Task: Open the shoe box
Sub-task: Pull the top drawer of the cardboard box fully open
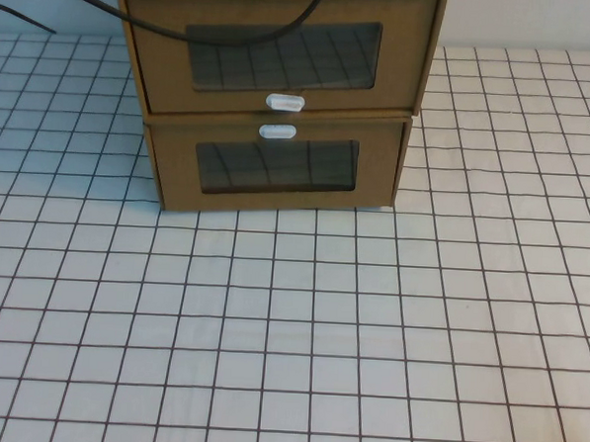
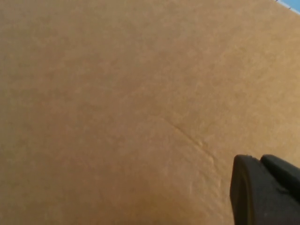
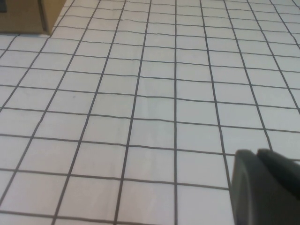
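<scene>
Two brown cardboard shoe boxes stand stacked at the back of the table. The upper box (image 1: 403, 48) and the lower box (image 1: 377, 166) each have a dark window and a white handle, upper handle (image 1: 284, 103) and lower handle (image 1: 277, 132). Both fronts are closed. Neither arm shows in the high view. My left gripper (image 2: 258, 161) is shut with nothing in it, hovering close over a plain cardboard face (image 2: 117, 93) that fills its wrist view. My right gripper (image 3: 257, 153) is shut and empty over the checked cloth, away from the box corner (image 3: 23, 16).
A white cloth with a dark grid (image 1: 299, 330) covers the table in front of and beside the boxes. A black cable (image 1: 186, 27) hangs across the upper box's front.
</scene>
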